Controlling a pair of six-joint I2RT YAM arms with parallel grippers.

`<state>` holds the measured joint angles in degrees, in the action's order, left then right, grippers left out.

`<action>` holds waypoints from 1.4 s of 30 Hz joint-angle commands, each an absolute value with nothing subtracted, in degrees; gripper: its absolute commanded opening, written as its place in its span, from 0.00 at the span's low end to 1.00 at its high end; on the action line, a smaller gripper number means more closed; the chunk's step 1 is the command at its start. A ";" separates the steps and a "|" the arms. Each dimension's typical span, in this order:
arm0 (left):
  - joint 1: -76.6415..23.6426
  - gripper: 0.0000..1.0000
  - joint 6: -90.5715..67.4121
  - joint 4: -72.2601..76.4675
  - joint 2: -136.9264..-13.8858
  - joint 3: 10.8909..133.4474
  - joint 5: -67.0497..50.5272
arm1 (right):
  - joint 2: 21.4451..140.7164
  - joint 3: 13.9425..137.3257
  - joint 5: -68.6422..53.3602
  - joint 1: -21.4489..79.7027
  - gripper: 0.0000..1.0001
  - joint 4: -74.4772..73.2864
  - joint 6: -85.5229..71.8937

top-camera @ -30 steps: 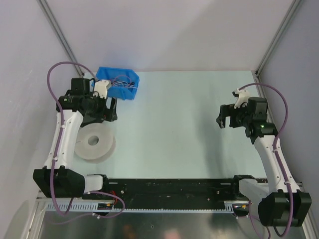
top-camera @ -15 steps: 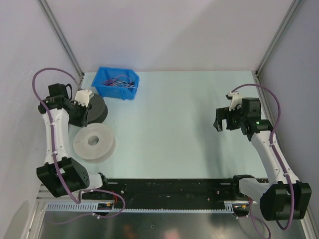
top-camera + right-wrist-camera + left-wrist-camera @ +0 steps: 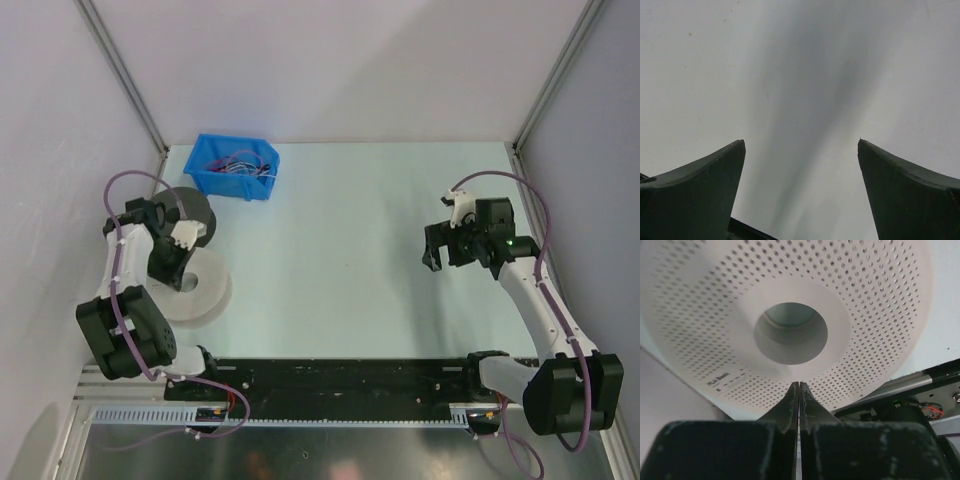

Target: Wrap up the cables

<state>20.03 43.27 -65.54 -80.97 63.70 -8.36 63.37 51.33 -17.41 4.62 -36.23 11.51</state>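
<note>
Left claw (image 3: pixel 799 386) sits closed, empty, over a white perforated round spool (image 3: pixel 875 310); right claw (image 3: pixel 801 144) gapes wide above pale counter (image 3: pixel 790 60).

No legible text in any view.

One printed mark is found: in the left wrist view, at the lower left of the frame, a short line of dark print with a small dark block beside it is set on the perforated flange of the white spool (image 3: pixel 875 310), below and left of its centre hole. The letters are blurred and too small to be read. In the top view, print cannot be made out on that spool at the left of the frame, nor on the blue bin (image 3: pixel 215 180) at the upper left.
</note>
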 commanded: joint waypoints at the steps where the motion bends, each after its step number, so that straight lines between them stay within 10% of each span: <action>1: 20.31 0.00 46.47 -61.56 -79.89 59.10 -6.33 | 65.22 54.03 -19.25 5.49 0.99 -37.63 12.90; 27: 14.12 0.00 44.46 -49.90 -82.78 55.72 -4.45 | 66.66 55.35 -20.00 6.14 0.99 -38.30 13.35; 42: -19.36 0.00 28.15 -46.12 -91.15 62.56 -7.61 | 65.59 55.53 -21.59 5.96 0.99 -36.65 12.25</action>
